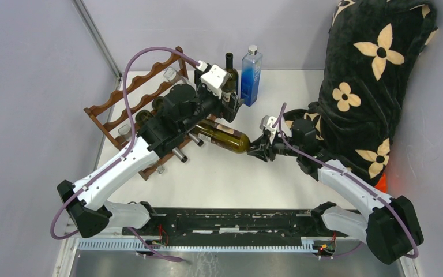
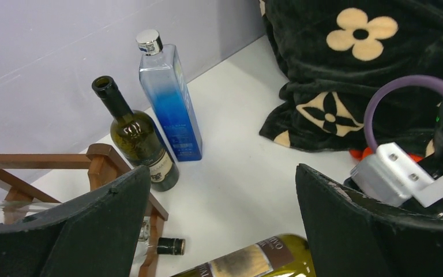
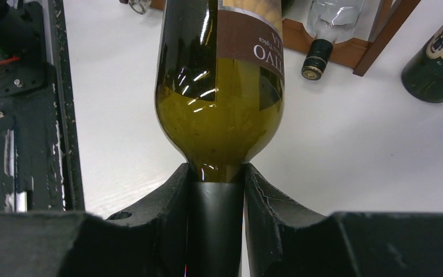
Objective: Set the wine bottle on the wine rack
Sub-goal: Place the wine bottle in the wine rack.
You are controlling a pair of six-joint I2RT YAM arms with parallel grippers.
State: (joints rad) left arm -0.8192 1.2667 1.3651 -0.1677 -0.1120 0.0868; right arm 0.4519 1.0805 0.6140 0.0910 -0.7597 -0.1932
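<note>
The wine bottle [image 1: 226,138], olive green with a brown and tan label, lies slanted just off the wine rack's right end, its base toward the rack. My right gripper [image 1: 259,147] is shut on its black-foiled neck, as the right wrist view [image 3: 216,193] shows, with the bottle's body [image 3: 219,86] stretching away. The dark reddish-brown wine rack [image 1: 99,107] stands at the back left, partly hidden by my left arm. My left gripper [image 1: 231,105] hovers open and empty above the bottle's label end [image 2: 259,259], with the rack's corner [image 2: 101,161] beside its left finger [image 2: 92,231].
An upright dark green bottle [image 1: 229,75] and a tall blue bottle [image 1: 251,75] stand at the back beside the rack. Clear bottles [image 3: 334,17] lie in the rack. A black flowered blanket [image 1: 375,75] fills the right side. Walls close the back and left.
</note>
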